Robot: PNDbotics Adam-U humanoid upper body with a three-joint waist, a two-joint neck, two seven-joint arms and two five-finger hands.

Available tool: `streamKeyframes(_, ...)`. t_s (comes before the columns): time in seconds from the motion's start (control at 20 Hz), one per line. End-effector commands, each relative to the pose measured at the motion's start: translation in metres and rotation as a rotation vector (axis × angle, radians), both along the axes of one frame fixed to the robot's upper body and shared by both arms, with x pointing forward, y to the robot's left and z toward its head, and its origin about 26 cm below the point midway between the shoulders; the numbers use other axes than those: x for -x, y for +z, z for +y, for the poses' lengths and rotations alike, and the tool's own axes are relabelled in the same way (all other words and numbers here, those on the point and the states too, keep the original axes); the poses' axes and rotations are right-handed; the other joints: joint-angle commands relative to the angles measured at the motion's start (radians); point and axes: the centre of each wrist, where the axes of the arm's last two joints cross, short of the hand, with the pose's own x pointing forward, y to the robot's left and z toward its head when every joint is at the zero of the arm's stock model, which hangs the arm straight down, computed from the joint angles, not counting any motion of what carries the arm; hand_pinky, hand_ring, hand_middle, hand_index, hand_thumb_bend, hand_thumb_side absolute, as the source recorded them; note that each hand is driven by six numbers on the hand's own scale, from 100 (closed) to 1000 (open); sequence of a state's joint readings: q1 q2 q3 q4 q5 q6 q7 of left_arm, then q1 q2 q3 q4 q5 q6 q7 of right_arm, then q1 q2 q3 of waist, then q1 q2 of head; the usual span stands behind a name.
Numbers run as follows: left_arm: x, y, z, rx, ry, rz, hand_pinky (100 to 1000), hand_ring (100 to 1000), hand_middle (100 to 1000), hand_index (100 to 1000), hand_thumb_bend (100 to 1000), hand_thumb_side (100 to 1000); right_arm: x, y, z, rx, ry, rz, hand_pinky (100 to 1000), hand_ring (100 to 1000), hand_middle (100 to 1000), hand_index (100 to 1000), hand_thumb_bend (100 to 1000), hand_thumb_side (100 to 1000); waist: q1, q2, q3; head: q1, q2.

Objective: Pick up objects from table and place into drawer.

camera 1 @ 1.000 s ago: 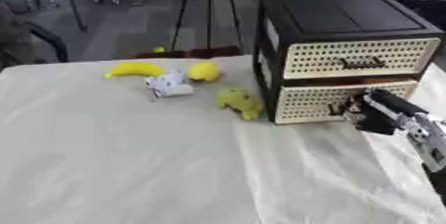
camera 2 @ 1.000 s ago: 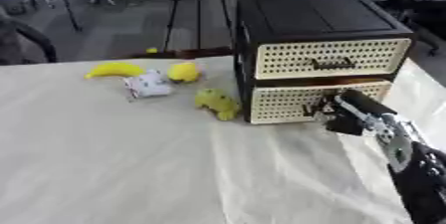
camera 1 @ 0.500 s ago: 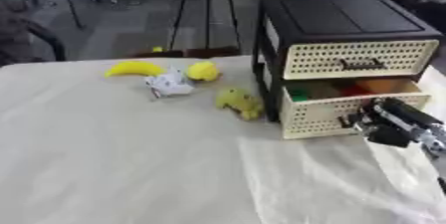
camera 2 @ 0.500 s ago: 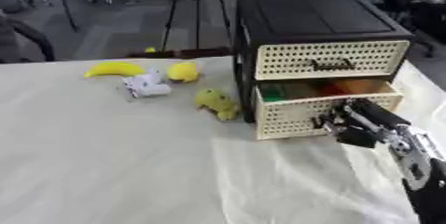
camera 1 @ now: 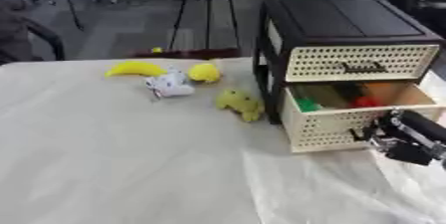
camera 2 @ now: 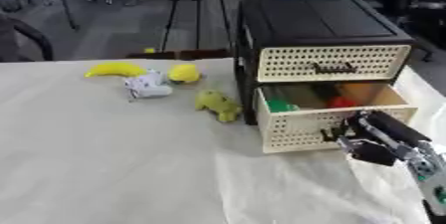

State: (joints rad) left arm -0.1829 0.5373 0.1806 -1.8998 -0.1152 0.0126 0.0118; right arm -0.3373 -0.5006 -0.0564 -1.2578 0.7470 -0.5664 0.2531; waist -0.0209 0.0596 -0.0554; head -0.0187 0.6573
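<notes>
Black and silver, our right hand reaches in from the lower right, fingers curled at the front of the pulled-out lower drawer. From the right eye, a banana, a white object and two yellow toys lie on the cloth left of the cabinet.

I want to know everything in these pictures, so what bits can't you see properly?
- Inside the pulled-out lower cream mesh drawer: green, red and orange shapes, too blurred to name; its front wall hides the rest.
- The robot's black right hand at the drawer front: its fingers are too blurred to tell if they grip the handle.
- Left hand: in neither view.
- Small white and grey thing beside the yellow banana: too small to identify.
</notes>
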Motion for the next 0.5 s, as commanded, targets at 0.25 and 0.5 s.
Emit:
streamKeyframes(0.25, 0.001, 0.009, 0.004, -0.038, 0.005, -0.014, 647, 481, 567, 720, 481, 854, 0.01, 0.028, -0.008, 0.014, -0.003, -0.036, 100, 100, 104, 547, 100, 924, -0.003, -0.008, -0.003, 0.004, -0.01)
streamKeyframes(0.5, 0.001, 0.009, 0.005, -0.04, 0.008, -0.014, 647, 481, 567, 719, 480, 855, 0.023, 0.023, -0.012, 0.003, -0.015, -0.02, 100, 100, 107, 545, 100, 935, -0.004, -0.006, -0.007, 0.006, -0.01)
